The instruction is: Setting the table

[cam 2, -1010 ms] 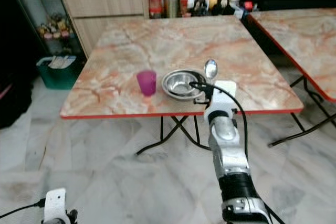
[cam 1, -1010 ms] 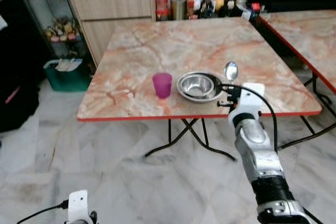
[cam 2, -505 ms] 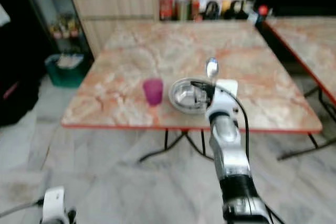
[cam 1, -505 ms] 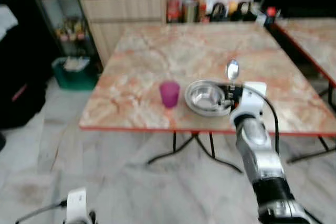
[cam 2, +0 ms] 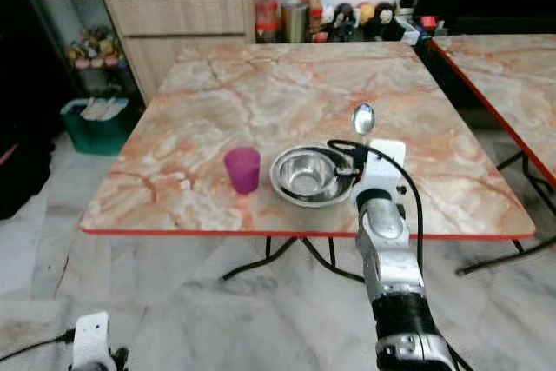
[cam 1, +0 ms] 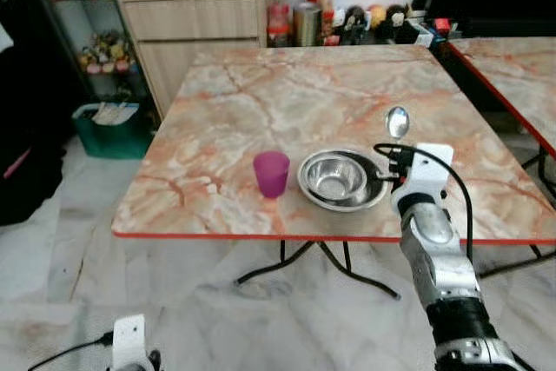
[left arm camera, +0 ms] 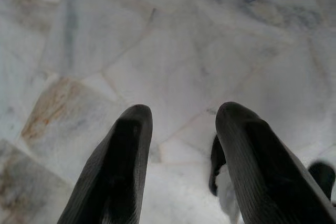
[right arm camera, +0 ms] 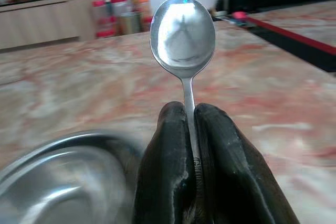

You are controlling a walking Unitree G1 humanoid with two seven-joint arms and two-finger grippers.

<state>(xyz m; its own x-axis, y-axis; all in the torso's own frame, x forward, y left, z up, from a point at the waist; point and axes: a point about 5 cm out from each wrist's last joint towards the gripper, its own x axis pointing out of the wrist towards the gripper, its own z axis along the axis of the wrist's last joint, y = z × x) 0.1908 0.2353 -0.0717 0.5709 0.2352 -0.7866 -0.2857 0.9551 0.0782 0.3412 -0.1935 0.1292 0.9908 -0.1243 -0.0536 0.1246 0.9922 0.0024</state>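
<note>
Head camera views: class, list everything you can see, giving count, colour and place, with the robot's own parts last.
Table: one, orange marble top, red edge, centre.
Second table: one, same pattern, far right.
Bowls: two, silver, a small one inside a larger one, near the table's front edge.
Cup: one, purple, left of the bowls.
Spoon: one, silver, held upright beside the bowls.
Cabinet: one, beige, behind the table.
Jars and bottles: several, mixed colours, behind the table.
Bin: one, green, on the floor, left.
Right gripper: black, shut on the spoon.
Left gripper: black, open, low over the floor.

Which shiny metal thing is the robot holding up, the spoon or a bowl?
The spoon. The right gripper pinches its handle, bowl end up. The steel bowls sit on the table, beside the purple cup.
</note>
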